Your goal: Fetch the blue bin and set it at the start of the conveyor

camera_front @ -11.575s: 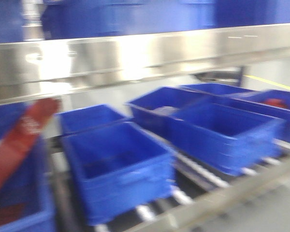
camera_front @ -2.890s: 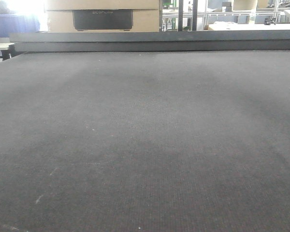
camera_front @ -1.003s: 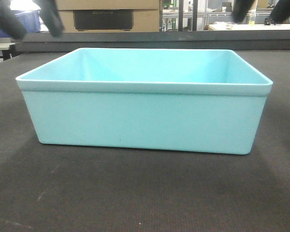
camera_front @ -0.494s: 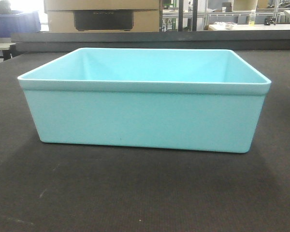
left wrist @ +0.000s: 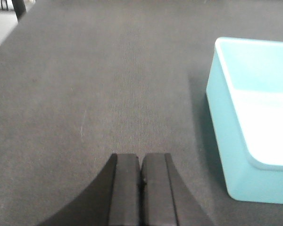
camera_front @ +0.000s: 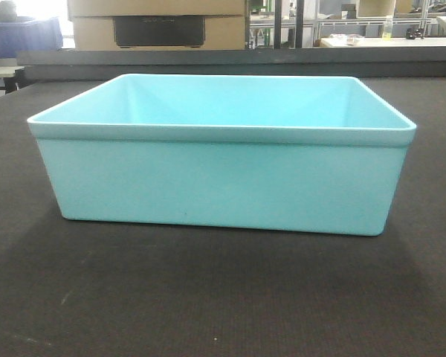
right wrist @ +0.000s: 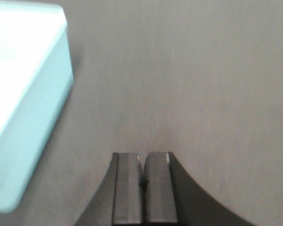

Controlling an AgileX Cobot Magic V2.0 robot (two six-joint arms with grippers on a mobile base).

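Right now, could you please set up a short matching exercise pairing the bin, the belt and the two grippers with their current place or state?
Things:
1. blue bin
2. conveyor belt
3. left gripper
4. right gripper

States:
A. dark and matte, bearing the tub
B. fingers shut, tub to its right in the wrist view
C. empty, upright, resting on the belt
D. fingers shut, tub to its left in the wrist view

Pairs: 1-C, 2-A, 3-B, 4-D

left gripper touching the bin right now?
No, the left gripper sits shut over bare belt, clear of the blue bin.
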